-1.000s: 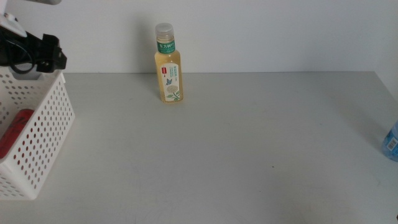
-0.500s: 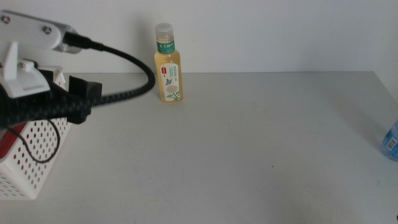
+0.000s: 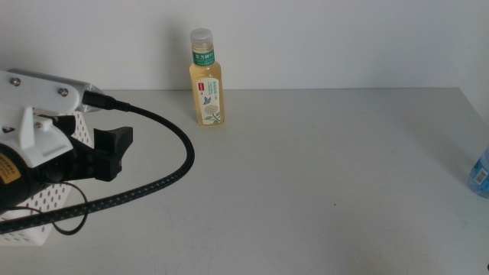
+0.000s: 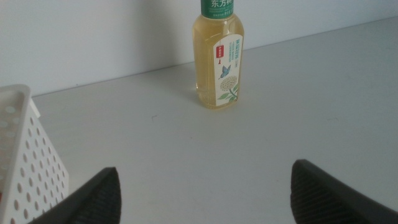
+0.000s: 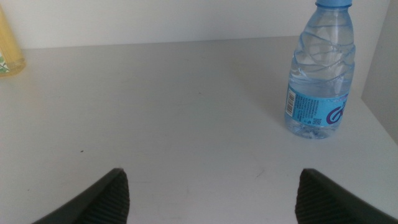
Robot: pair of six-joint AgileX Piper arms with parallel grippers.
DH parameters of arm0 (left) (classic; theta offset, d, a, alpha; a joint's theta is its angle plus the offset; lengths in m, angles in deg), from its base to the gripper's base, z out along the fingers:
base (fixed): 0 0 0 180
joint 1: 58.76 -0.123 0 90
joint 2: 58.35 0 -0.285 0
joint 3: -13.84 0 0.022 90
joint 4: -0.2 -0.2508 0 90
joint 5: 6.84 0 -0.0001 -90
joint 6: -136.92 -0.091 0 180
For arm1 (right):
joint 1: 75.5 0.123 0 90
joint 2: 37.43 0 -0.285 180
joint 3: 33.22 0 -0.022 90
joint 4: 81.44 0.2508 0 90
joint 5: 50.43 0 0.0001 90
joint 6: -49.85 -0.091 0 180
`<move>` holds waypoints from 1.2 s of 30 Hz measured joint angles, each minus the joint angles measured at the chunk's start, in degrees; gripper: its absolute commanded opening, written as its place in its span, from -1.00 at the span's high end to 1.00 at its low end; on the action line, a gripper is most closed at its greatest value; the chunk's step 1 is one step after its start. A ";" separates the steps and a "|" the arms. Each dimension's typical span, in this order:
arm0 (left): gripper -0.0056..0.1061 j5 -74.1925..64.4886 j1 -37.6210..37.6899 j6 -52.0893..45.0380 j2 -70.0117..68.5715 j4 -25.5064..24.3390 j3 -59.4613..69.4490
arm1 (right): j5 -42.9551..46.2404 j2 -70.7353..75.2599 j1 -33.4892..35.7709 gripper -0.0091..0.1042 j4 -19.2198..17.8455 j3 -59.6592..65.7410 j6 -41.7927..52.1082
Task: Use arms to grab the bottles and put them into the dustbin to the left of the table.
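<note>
Left gripper (image 3: 114,153) sits over the bench's (image 3: 306,176) left edge, right by the dustbin (image 3: 46,206); jaws spread wide, holding nothing. White housing with the yellow label and the thick black cable (image 3: 164,179) covers most of the dustbin from the middle camera, so its contents can't be made out.

Yellow tea bottle (image 3: 206,80) stands upright at the back edge of the bench, left of centre, against the wall. In the left wrist view the same tea bottle (image 4: 217,59) is straight ahead of the open jaws, well apart from them, with the dustbin's perforated wall (image 4: 25,162) off to one side.

Water bottle (image 3: 480,174) is at the right edge, only partly visible in the middle view. Right wrist view shows it upright (image 5: 320,74), blue cap, ahead of the right gripper (image 5: 208,199). Its jaws are also wide apart and empty.
</note>
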State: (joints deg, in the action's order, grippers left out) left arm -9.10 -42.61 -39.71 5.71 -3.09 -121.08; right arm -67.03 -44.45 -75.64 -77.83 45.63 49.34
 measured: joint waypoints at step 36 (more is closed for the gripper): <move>-0.77 34.29 11.40 -20.87 44.01 29.81 -19.33 | 0.00 0.00 0.00 -0.41 0.00 0.00 0.00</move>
State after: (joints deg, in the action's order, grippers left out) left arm 25.20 -31.21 -60.58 49.72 26.72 -140.41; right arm -67.03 -44.45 -75.64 -77.83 45.63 49.34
